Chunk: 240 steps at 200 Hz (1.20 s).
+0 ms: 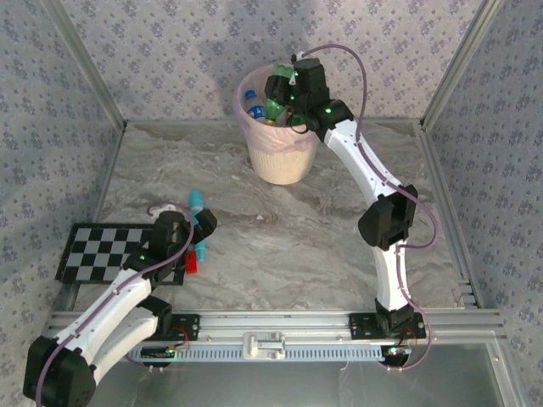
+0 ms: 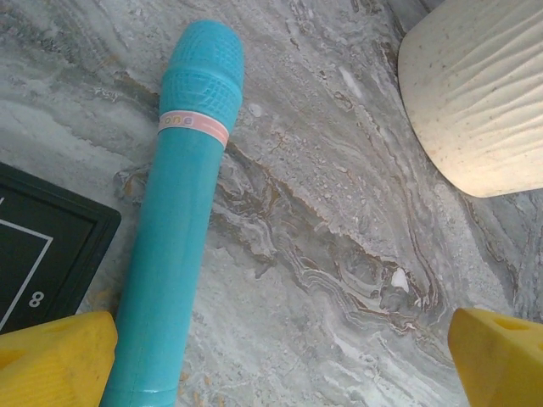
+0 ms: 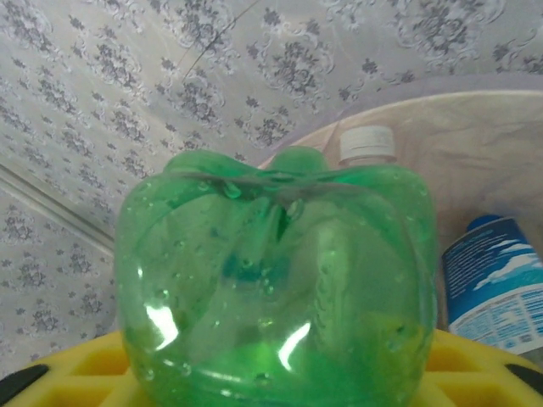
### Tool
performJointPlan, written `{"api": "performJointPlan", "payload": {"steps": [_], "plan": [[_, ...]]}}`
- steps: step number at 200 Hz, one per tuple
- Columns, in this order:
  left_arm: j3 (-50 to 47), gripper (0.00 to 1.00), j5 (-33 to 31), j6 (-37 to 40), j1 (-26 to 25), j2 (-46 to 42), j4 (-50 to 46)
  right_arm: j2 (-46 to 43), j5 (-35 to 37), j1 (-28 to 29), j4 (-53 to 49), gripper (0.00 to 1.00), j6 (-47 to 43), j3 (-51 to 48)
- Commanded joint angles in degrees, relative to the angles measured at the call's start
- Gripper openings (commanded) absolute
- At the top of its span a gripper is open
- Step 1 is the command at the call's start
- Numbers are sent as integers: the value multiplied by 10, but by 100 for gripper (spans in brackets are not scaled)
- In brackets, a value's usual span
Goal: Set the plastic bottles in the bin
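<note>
While right gripper (image 1: 280,95) lets go of green bottle (image 3: 271,288) over the bin rim (image 1: 243,106), left gripper (image 2: 280,360) gapes.

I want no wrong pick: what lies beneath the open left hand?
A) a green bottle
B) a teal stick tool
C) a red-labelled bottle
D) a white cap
B: the teal stick tool lies on the table between the spread fingers of the left hand.

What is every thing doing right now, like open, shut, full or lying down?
left hand: open, holding nothing.
right hand: opening to let go of the green bottle, above the bin.
green bottle: being let go.
bin: upright, bottles already inside.
blue-labelled bottle: inside the bin.
teal stick: lying flat on the table.
</note>
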Motion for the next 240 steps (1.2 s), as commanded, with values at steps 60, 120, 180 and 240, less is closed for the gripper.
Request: {"api": "performJointPlan", "payload": {"steps": [60,120,180,240], "plan": [[2,100,-11,-14,4,0,-2,-18,16,6,-17,100,-48,37],[17,100,-26,2,4,3,-12,-81,31,7,-17,100,-71,-32],[74,100,-139,121,11,2,-44,-255,88,2,22,100,-104,-279],[78,100,-191,156,83,32,-4,-485,152,-54,65,100,-107,-623]]}}
